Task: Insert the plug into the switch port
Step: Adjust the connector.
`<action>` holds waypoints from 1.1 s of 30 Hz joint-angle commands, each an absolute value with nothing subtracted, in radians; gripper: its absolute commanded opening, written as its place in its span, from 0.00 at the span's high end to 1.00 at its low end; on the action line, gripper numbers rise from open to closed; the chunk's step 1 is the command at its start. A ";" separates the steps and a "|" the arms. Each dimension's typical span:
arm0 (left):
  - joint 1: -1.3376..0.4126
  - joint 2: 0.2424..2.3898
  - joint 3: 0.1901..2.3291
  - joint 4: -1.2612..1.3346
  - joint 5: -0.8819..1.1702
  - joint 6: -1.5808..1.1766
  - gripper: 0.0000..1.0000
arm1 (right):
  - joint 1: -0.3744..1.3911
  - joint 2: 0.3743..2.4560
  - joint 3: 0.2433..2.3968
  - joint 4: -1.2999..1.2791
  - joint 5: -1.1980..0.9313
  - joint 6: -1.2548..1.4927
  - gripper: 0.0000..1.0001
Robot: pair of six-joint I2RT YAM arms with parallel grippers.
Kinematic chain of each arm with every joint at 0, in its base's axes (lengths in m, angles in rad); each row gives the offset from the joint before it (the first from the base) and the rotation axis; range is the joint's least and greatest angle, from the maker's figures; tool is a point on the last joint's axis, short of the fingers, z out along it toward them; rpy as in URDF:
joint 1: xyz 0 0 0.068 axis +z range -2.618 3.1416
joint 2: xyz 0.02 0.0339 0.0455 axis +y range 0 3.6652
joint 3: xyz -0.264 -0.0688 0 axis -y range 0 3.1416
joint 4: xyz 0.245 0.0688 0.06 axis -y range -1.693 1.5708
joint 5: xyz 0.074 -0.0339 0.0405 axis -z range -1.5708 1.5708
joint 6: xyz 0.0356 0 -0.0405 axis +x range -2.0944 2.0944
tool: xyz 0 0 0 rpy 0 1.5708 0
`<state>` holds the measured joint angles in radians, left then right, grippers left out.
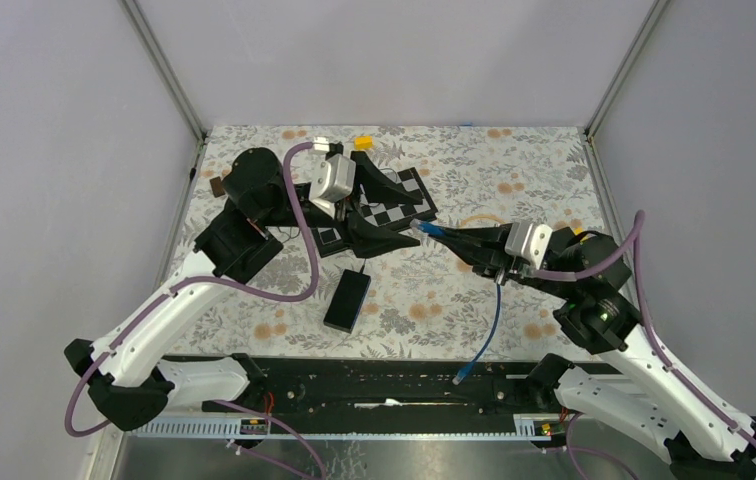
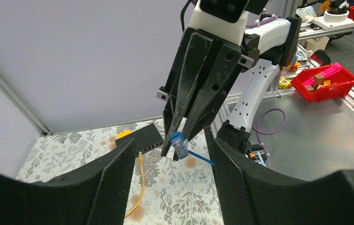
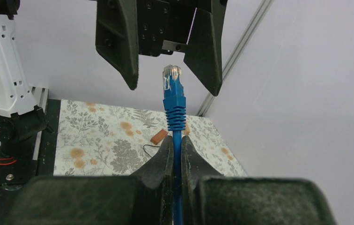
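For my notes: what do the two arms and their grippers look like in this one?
Left arm and right arm match: white lower links, black joints and upper parts, a purple cable looped along each, a silver-grey block at each wrist. Left gripper and right gripper are black, with long tapered fingers, finely textured inside.

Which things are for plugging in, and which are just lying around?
For the job: blue plug, held in the shut right gripper; black switch box; open left gripper.
Lying about: checkered board; yellow block; yellow cable; red bin.
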<state>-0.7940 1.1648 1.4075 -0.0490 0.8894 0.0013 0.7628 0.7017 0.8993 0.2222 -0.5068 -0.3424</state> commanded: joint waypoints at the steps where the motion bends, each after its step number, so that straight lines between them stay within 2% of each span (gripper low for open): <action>1: -0.798 1.149 1.437 -0.035 0.904 0.009 0.37 | 0.760 0.711 0.941 0.250 -0.446 -0.255 1.00; 8: -0.798 1.102 1.340 -0.099 0.761 0.019 0.31 | 0.760 0.714 0.992 0.250 -0.131 -0.190 1.00; 13: -0.798 1.065 1.242 -0.018 0.737 -0.059 0.25 | 0.760 0.738 1.087 0.282 0.082 -0.205 1.00; 21: -0.798 1.102 1.158 0.114 0.808 -0.205 0.24 | 0.759 0.735 1.105 0.529 0.154 -0.214 1.00; 33: -0.799 1.111 1.141 0.168 0.859 -0.258 0.24 | 0.759 0.781 1.204 0.643 0.271 -0.303 1.00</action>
